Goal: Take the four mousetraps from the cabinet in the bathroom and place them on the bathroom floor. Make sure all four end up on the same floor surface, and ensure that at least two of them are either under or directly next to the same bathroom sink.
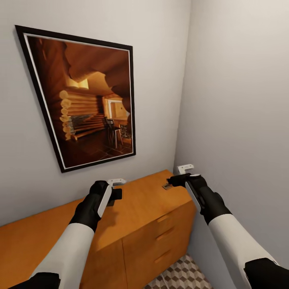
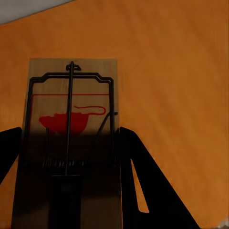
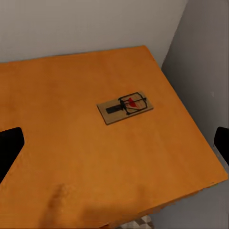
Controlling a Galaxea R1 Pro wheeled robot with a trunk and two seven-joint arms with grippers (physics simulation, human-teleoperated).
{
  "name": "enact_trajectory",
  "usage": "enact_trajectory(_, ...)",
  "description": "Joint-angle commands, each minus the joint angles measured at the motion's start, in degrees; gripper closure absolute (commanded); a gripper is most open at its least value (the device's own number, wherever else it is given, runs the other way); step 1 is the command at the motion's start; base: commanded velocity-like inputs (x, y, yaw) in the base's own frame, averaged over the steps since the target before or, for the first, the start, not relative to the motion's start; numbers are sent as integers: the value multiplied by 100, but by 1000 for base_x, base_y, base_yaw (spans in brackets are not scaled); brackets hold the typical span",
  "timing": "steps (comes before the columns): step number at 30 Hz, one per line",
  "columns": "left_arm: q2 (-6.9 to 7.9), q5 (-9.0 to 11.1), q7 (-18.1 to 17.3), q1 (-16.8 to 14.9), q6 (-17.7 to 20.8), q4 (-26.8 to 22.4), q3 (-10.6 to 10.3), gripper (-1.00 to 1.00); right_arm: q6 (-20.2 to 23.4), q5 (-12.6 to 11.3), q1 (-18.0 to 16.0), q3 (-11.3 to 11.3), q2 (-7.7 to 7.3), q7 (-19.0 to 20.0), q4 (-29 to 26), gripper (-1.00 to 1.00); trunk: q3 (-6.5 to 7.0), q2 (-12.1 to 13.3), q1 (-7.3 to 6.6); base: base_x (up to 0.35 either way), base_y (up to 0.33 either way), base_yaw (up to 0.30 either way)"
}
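**2 arms over the orange cabinet**

The robot faces a corner of the room; a big framed picture [image 1: 82, 102] of a log house hangs on the grey wall [image 1: 160, 48]; below it stands the orange-brown cabinet [image 1: 152, 224] with a flat top and 3 drawer fronts on its right side; a bit of the bathroom floor [image 1: 180, 277], with its cube pattern, shows at the bottom by the cabinet.

The left gripper [image 1: 116, 194] is low over the cabinet top; in the left wrist view a mousetrap [image 2: 71, 124] lies flat on the wood, right between the 2 black fingers [image 2: 143, 191]; the fingers sit along both long sides of the board, very close to it, but I cannot tell if they squeeze it; the trap has black wire and a red mouse shape.

The right gripper [image 1: 171, 181] is over the right end of the cabinet top, near the corner of the walls; its fingers [image 3: 9, 148] stand wide apart with nothing between them; a second mousetrap [image 3: 125, 107] lies flat on the top, near the right edge, well apart from those fingers; in the head view it is the small thing [image 1: 167, 186] just beside the gripper tip.
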Motion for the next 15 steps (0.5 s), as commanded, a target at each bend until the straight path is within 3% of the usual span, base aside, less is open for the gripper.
enact_trajectory(1, -6, 28, 38, -1, 18, -2, 12, 100, 27, 2, -1, 1, -1, 15, -7, -100, -3, -4, 2, 0, 0, 274)
enact_trajectory(7, -6, 29, 33, -1, 18, 1, 12, 100, 27, 2, -1, 1, 0, 15, -7, -100, -3, -4, 2, 0, 0, 264)
enact_trajectory(15, -6, 32, 32, -1, 18, 3, 12, 100, 27, 2, -1, 1, 0, 16, -7, -100, -3, -4, 2, 0, 0, 55)
